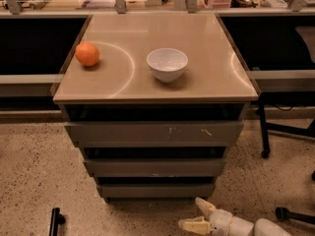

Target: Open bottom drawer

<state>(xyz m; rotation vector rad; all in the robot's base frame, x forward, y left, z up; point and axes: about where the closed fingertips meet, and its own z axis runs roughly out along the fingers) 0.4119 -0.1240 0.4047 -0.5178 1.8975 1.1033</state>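
Note:
The bottom drawer (156, 190) is the lowest and narrowest of three grey fronts on the cabinet, plain and flat, and it looks closed. My gripper (197, 214) is low at the bottom right of the view, just above the floor, in front of and slightly below the drawer's right end. Its two cream fingers (204, 206) are spread apart and hold nothing. It does not touch the drawer.
The cabinet top (197, 48) carries an orange (87, 54) at the left and a white bowl (167, 64) in the middle. The scratched top drawer (155, 132) and middle drawer (154, 167) sit above. A chair base (288, 213) is at the right, a black object (55, 220) at the bottom left.

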